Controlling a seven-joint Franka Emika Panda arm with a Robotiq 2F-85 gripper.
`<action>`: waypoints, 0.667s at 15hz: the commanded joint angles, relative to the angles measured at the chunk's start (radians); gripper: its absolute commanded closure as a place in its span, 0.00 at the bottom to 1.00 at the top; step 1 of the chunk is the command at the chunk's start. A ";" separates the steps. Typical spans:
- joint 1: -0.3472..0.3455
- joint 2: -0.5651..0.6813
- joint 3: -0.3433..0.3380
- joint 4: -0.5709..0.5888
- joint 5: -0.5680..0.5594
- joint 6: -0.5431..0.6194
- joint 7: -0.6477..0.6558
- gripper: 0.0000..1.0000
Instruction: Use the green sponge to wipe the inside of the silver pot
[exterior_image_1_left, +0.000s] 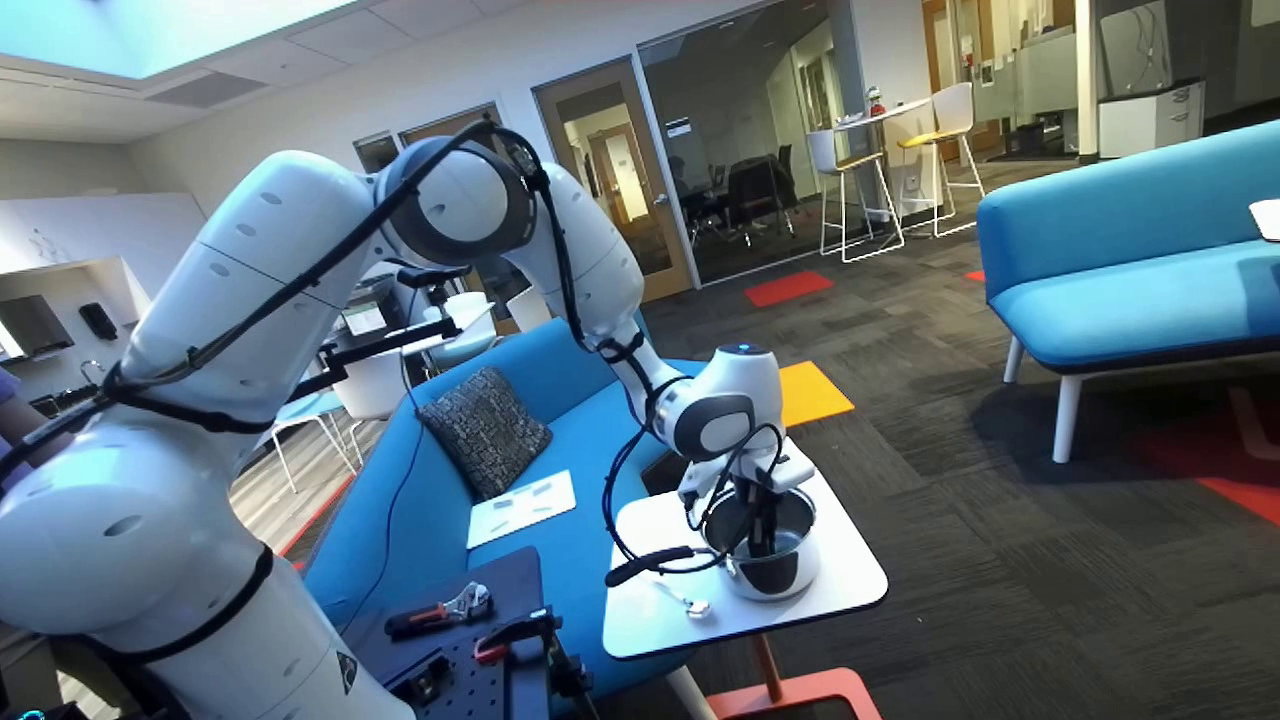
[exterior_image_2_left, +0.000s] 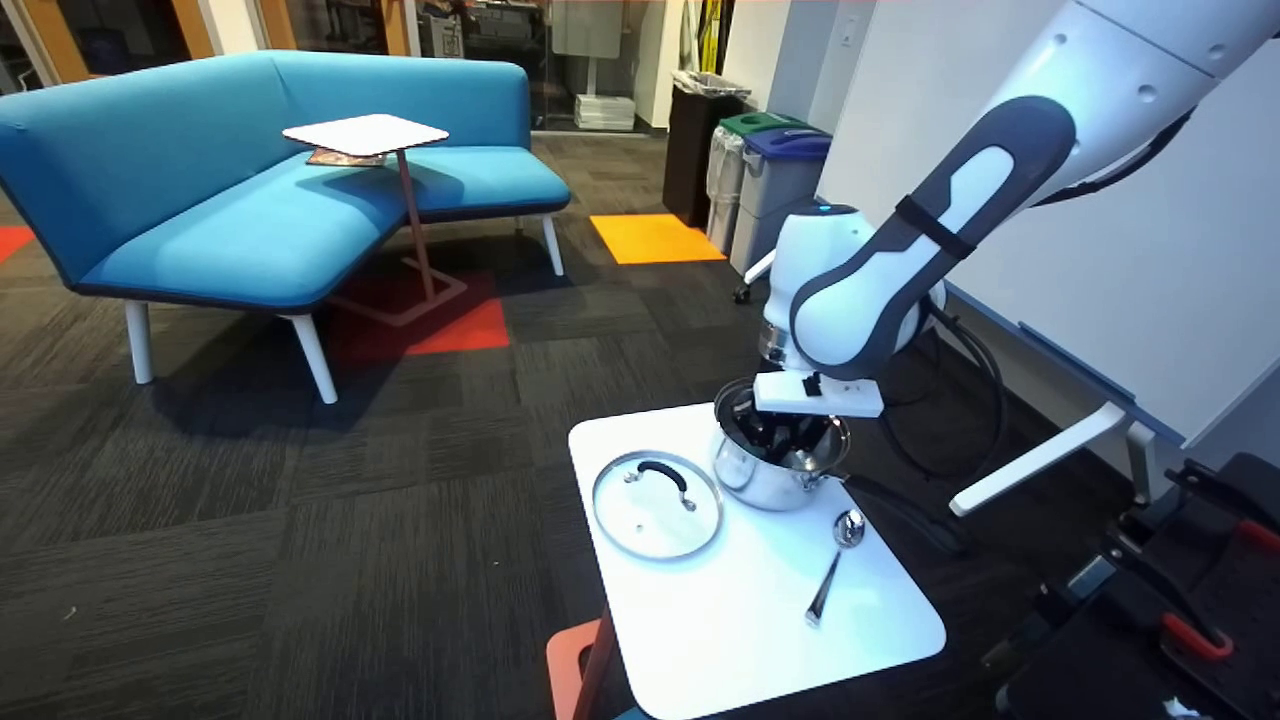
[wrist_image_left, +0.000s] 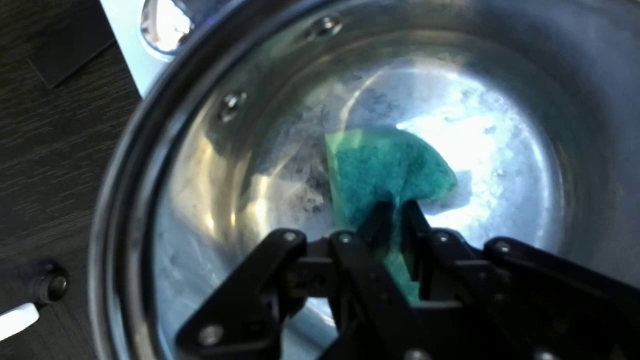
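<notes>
2 fingers (wrist_image_left: 415, 225) pinch the partly hidden green sponge (wrist_image_left: 380, 167) inside the silver pot (exterior_image_2_left: 758, 480).

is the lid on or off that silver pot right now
Off: in an exterior view the lid lies on the white tabletop, beside the open silver pot.

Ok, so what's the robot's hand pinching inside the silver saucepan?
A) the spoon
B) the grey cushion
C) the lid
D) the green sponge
D, because the wrist view shows the hand closed on the green sponge, inside the silver saucepan.
</notes>
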 joint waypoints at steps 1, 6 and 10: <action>-0.010 0.008 0.005 0.020 0.032 -0.005 0.010 0.98; -0.021 0.008 0.031 0.041 0.046 -0.011 -0.011 0.98; -0.010 0.020 0.024 0.061 0.041 -0.026 0.001 0.98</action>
